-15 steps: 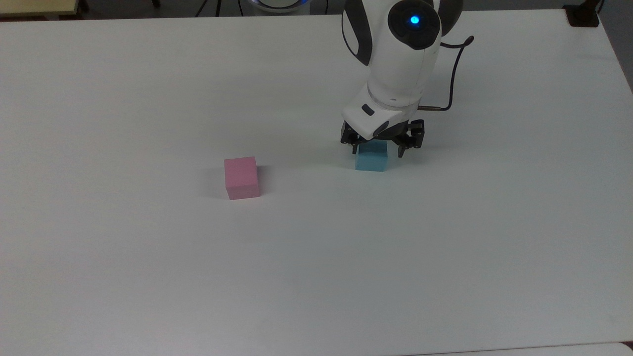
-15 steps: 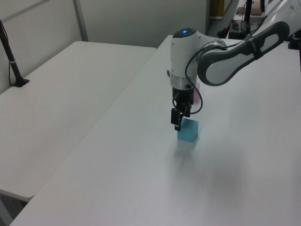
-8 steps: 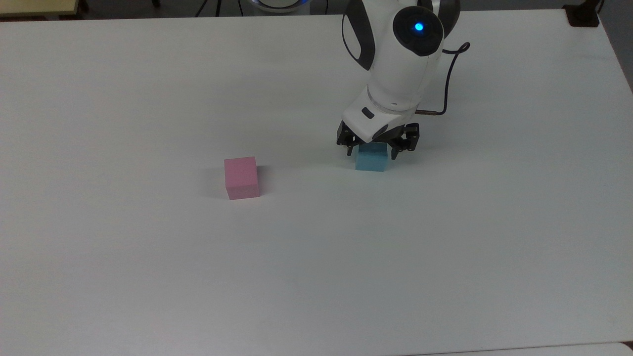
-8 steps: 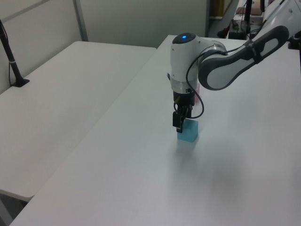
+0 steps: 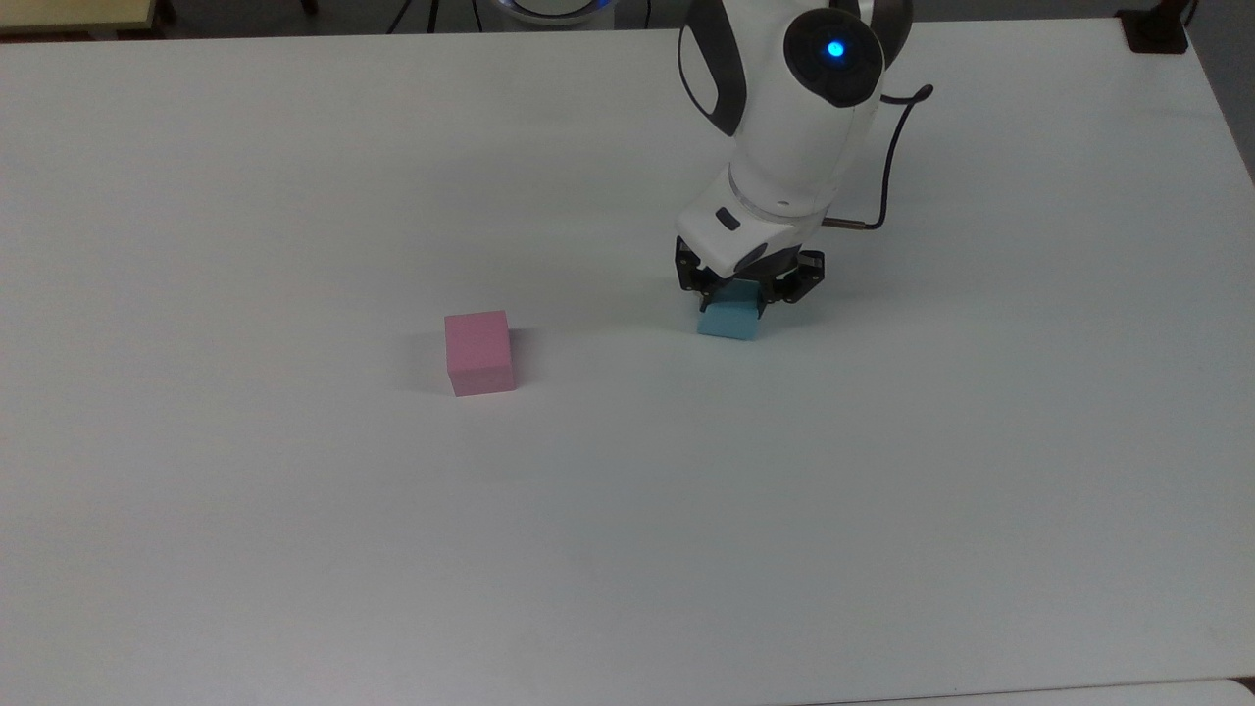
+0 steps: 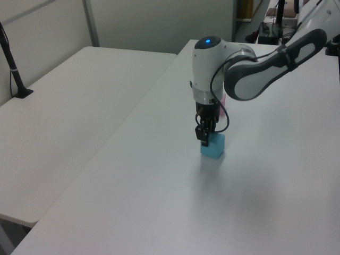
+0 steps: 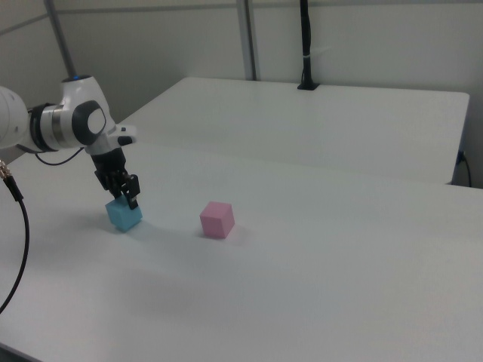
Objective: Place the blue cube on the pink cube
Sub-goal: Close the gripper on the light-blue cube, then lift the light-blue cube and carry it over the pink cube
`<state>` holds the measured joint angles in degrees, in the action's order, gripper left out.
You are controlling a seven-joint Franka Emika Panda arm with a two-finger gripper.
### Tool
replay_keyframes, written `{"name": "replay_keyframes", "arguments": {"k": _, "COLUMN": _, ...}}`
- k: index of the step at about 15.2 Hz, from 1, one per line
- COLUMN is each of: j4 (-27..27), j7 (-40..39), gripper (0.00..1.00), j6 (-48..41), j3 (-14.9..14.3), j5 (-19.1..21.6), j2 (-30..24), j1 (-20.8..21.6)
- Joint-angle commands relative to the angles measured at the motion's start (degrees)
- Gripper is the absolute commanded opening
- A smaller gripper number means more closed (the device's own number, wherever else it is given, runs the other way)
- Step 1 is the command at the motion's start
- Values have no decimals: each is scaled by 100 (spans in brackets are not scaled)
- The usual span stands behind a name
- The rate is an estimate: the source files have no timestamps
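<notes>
Right view: both cubes side by side. Left view: arm hides nearly all of pink cube (image 5: pixel 479 352). One blue cube (image 5: pixel 729 317), one pink, well apart on table (image 5: pixel 294 539). Gripper (image 5: pixel 747 292) clenched on blue cube, which sits at table level.

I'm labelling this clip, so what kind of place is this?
Probably a robotics lab or test bench: a white robot arm works over a bare white table, with just a small light blue matte cube under its claw and a pale pink matte cube.
</notes>
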<state>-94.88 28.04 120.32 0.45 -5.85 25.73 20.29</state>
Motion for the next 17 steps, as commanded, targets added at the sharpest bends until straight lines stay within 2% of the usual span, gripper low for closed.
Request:
{"name": "replay_keyframes", "arguments": {"k": 1, "j4": -66, "j7": -420, "gripper": 39, "j6": -867, "j3": 25, "j5": 40, "j2": -770, "j1": -332}}
{"name": "replay_keyframes", "arguments": {"k": 4, "j4": 171, "j7": -1167, "gripper": 39, "j6": -1500, "j3": 17, "j5": 443, "j2": -1087, "j1": -753}}
{"name": "replay_keyframes", "arguments": {"k": 10, "j4": 338, "j7": -2775, "gripper": 39, "j6": -2336, "j3": -36, "j5": 813, "j2": -1615, "j1": -1579}}
{"name": "replay_keyframes", "arguments": {"k": 15, "j4": 435, "j7": -3471, "gripper": 39, "j6": -2119, "j3": -62, "j5": 876, "j2": -1519, "j1": -2203}}
{"name": "replay_keyframes", "arguments": {"k": 17, "j4": 426, "j7": -3568, "gripper": 39, "j6": -1715, "j3": -62, "j5": 858, "j2": -1431, "j1": -2275}}
